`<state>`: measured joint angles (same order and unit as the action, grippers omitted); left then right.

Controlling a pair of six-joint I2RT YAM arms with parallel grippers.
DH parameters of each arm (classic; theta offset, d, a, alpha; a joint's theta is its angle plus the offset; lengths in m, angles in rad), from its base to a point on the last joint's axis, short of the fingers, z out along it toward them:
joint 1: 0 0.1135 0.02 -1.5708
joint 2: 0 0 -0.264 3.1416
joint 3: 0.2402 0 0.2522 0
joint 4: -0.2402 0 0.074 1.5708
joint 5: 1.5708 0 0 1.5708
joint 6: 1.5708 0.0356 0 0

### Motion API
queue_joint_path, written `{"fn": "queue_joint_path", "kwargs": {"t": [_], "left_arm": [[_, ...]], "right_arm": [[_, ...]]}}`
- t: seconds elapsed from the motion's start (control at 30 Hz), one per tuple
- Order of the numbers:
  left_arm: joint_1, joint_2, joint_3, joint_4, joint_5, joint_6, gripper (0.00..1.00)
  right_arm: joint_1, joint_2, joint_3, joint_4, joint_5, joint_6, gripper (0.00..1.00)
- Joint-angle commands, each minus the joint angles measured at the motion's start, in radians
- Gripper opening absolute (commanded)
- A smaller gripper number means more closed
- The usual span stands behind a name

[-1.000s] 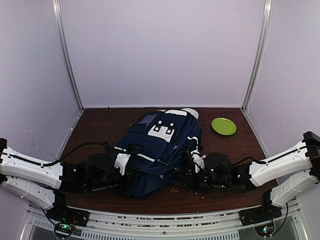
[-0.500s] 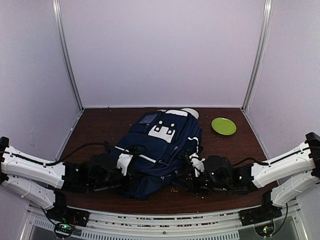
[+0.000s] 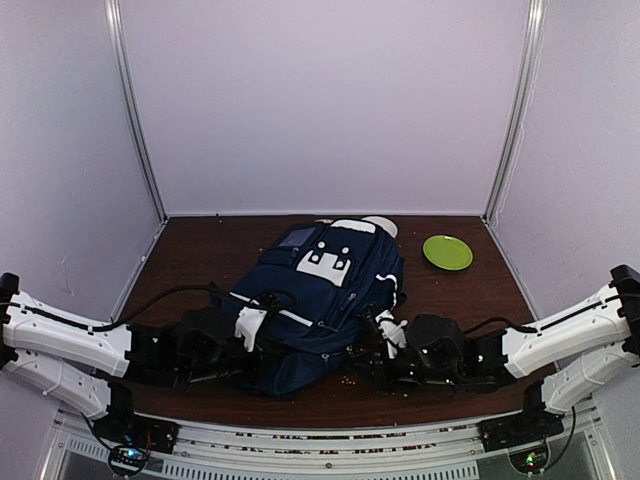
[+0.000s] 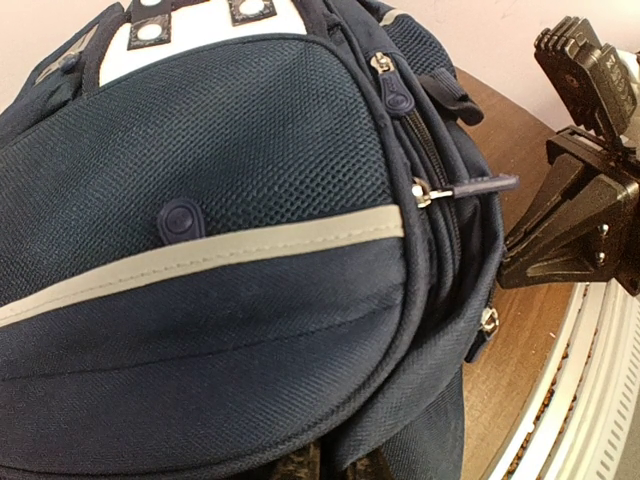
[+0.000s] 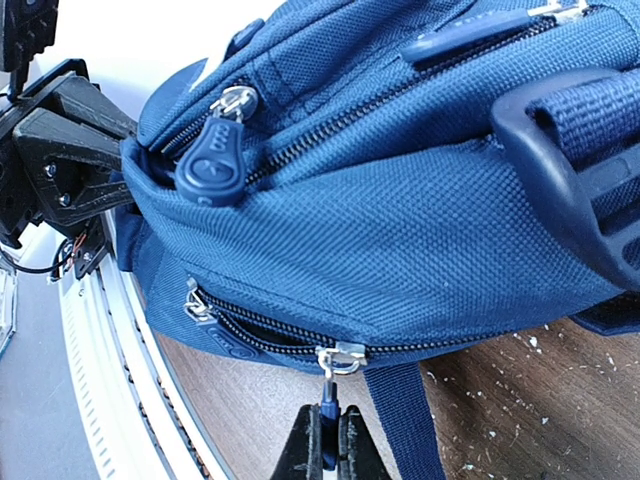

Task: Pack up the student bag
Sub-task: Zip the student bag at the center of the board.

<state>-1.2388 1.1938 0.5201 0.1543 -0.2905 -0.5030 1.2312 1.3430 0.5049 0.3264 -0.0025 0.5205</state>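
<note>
Dark surface [image 3: 200, 250], student bag [image 3: 320, 290]: right end effector [image 5: 325, 428] barely pinches a zipper pull [image 5: 326, 395], might slip; left end effector [image 3: 249, 324] unclear.

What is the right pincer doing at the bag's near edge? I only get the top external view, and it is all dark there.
Observer: The right wrist view shows the right pincer shut on a small dark zipper pull hanging from the student bag's lower zipper.
Operator: Is that zipper open?
Observer: A dark gap shows left of its silver slider; right of it the teeth look closed.
Operator: And the left pincer?
Observer: Its black fingers meet the bag's corner; whether they clamp fabric I cannot tell.
</note>
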Motion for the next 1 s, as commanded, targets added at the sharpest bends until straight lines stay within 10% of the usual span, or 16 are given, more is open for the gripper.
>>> {"fn": "queue_joint_path", "kwargs": {"t": [0.0, 0.17, 0.43, 0.97], "left_arm": [[0.024, -0.009, 0.024, 0.034, -0.088, -0.031, 0.00], [0.024, -0.003, 0.020, 0.045, -0.083, -0.034, 0.00], [0.024, -0.009, 0.020, 0.046, -0.078, -0.032, 0.00], [0.024, -0.039, 0.020, 0.027, -0.073, -0.024, 0.00]], "right_arm": [[0.017, -0.012, 0.020, 0.004, 0.017, 0.000, 0.05], [0.017, -0.056, -0.003, -0.006, 0.075, 0.017, 0.32], [0.011, -0.074, -0.086, 0.145, 0.147, -0.002, 0.45], [-0.042, 0.067, -0.100, 0.356, 0.003, -0.045, 0.43]]}}
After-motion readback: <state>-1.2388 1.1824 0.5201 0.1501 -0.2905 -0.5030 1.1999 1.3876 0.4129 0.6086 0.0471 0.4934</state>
